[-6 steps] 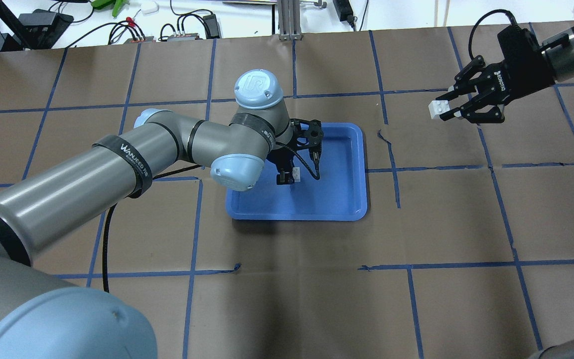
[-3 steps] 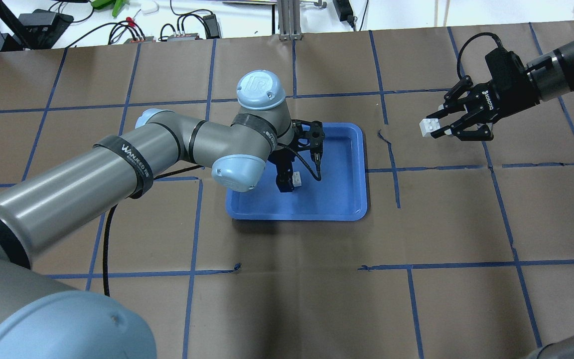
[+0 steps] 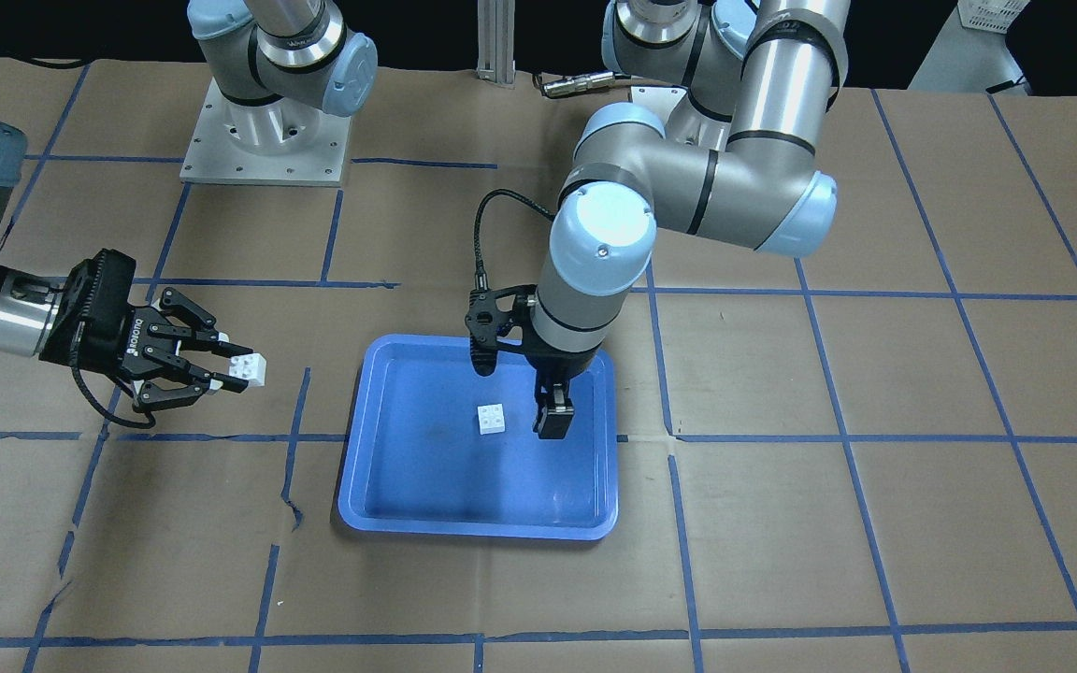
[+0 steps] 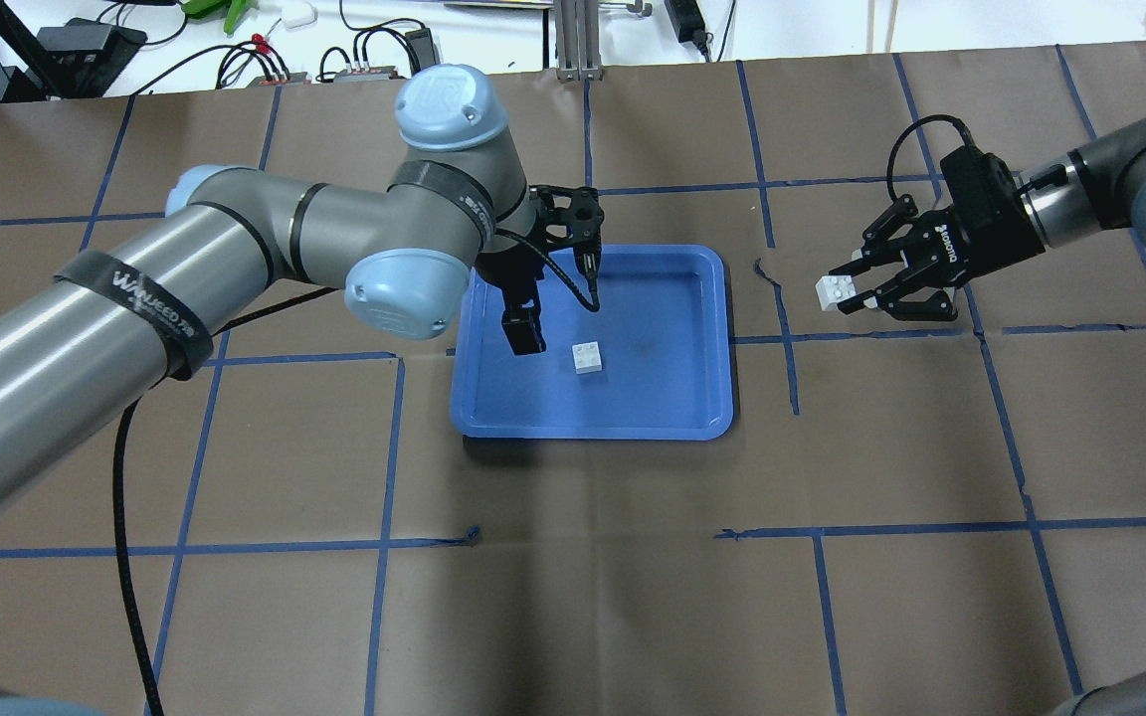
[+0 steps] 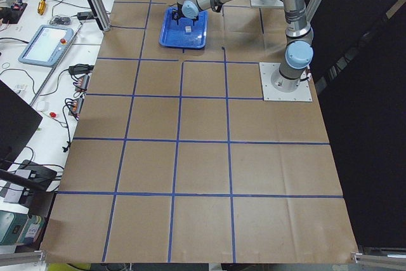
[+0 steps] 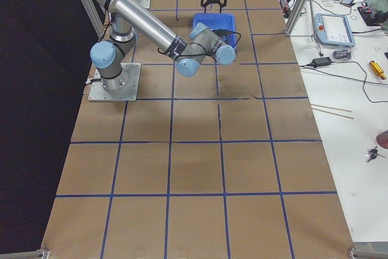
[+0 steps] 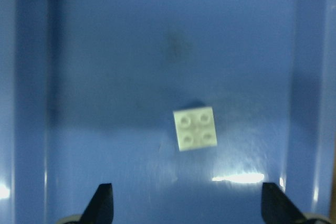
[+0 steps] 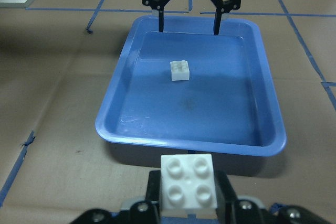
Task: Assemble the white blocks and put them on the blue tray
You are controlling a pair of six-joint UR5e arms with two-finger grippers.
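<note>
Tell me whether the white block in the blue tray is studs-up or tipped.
Studs-up. The white block lies flat on the blue tray floor, all four studs facing the left wrist camera.

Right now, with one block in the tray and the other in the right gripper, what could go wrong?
The right gripper pinches its white block only at the very tip, so it may twist or slip when pressed down. The other block lies loose in the blue tray, unheld, and could slide. The open left gripper hangs close by, in the likely approach path.
</note>
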